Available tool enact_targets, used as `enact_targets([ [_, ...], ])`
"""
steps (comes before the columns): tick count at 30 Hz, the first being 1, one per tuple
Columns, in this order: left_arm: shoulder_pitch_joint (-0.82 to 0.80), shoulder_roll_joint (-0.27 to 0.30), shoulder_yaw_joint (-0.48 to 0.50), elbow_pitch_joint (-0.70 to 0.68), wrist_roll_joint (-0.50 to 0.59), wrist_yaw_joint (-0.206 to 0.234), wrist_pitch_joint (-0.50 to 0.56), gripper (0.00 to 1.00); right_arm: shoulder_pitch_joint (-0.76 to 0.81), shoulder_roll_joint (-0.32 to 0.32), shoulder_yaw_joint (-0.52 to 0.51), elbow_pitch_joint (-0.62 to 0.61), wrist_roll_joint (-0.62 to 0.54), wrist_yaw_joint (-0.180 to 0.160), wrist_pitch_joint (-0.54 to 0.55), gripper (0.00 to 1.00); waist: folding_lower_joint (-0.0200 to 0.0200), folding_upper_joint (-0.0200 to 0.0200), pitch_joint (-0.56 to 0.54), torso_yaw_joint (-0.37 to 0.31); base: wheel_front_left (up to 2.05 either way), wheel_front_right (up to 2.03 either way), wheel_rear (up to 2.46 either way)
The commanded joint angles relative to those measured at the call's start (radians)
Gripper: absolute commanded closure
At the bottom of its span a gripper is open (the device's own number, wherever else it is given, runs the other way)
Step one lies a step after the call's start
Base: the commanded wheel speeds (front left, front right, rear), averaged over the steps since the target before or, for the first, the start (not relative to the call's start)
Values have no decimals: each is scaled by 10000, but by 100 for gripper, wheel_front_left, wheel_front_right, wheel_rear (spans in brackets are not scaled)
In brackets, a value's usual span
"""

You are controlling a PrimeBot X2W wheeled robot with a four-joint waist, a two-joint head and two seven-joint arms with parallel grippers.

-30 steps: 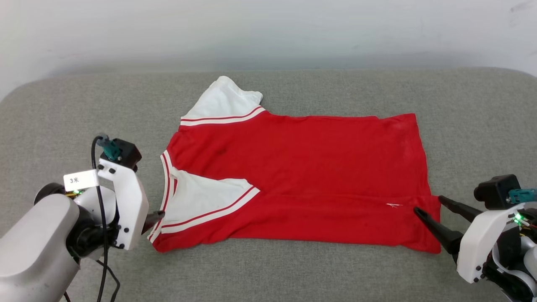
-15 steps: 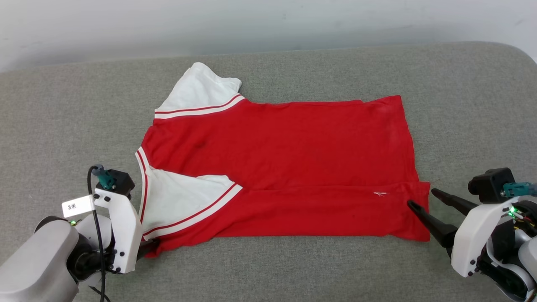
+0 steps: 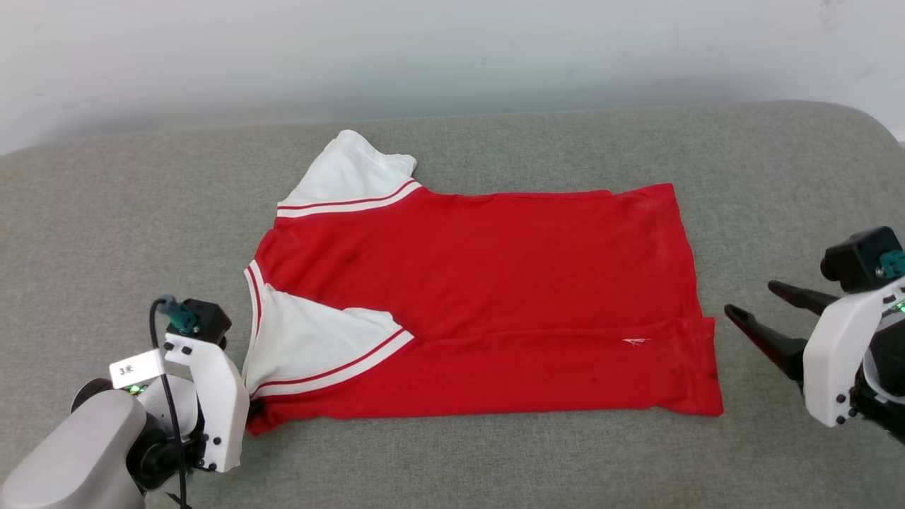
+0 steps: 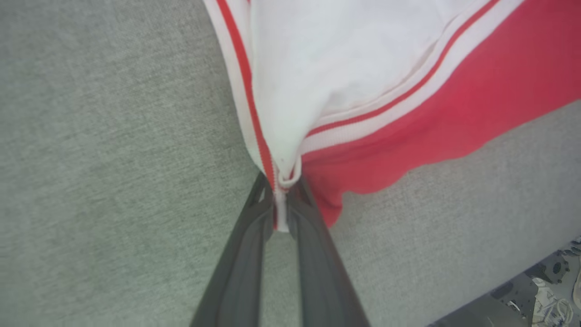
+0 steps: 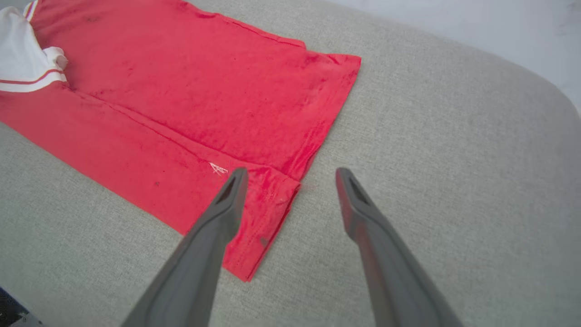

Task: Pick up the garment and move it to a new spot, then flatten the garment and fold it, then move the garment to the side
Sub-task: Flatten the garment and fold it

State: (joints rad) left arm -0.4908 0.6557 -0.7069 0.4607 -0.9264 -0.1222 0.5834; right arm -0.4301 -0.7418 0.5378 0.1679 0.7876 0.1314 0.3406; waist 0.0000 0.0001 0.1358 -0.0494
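Garment (image 3: pixel 481 283) flat on grey padded counter (image 3: pixel 106 212), near white sleeve folded over red body. Left claw (image 4: pixel 281 200) clamped on striped trim at near corner — right claw (image 5: pixel 291 172) spread apart, just off hem. Pale wall (image 3: pixel 452 56) behind.

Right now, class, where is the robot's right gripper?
In the head view, the right gripper hangs open at the right side, just beyond the hem of the garment, not touching it.
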Motion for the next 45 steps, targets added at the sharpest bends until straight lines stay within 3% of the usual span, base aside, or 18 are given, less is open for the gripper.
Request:
enact_targets([
  [1, 126, 41, -39, -61, 63, -15, -79, 100, -95, -89, 97, -60, 138, -13, 321, 0, 0, -1, -41, 47, 0, 0, 0],
  [7, 131, 151, -90, -569, 187, 2, -295, 100, -376, -414, 632, -147, 716, -13, 2478, 0, 0, -1, -86, 164, 0, 0, 0],
  [13, 11, 186, -118, -1072, 326, 154, -318, 100, -566, 121, 886, 600, 781, -13, 3410, 0, 0, -1, 121, 304, 0, 0, 0],
  [21, -209, 116, -156, -1478, 505, 337, -380, 100, -843, 1272, 1256, 2393, 543, -12, 3225, 0, 0, -1, 545, 526, 0, 0, 0],
  [28, -189, 36, -187, -1460, 475, 350, -489, 100, -378, 1884, 2372, 3498, 571, 5, 2987, 0, 0, -1, 643, 617, 0, 0, 0],
  [29, -156, 42, -185, -1446, 456, 352, -500, 100, -382, 1909, 2452, 3563, 623, 5, 2922, 21, 0, -1, 634, 610, 0, 0, 0],
  [30, -119, 57, -175, -1431, 441, 359, -515, 100, -417, 1889, 2485, 3597, 649, 5, 2747, 82, 0, -1, 622, 597, 0, 0, 0],
  [31, -87, 73, -168, -1415, 444, 365, -525, 100, -506, 1832, 2492, 3616, 670, 3, 2566, 100, 0, -1, 602, 586, 0, 0, 0],
  [45, 689, 776, -1, -2180, 168, 645, -527, 100, -460, 134, 2375, 2086, 1351, -15, 1020, 100, 0, -1, -254, 466, 0, 0, 0],
])
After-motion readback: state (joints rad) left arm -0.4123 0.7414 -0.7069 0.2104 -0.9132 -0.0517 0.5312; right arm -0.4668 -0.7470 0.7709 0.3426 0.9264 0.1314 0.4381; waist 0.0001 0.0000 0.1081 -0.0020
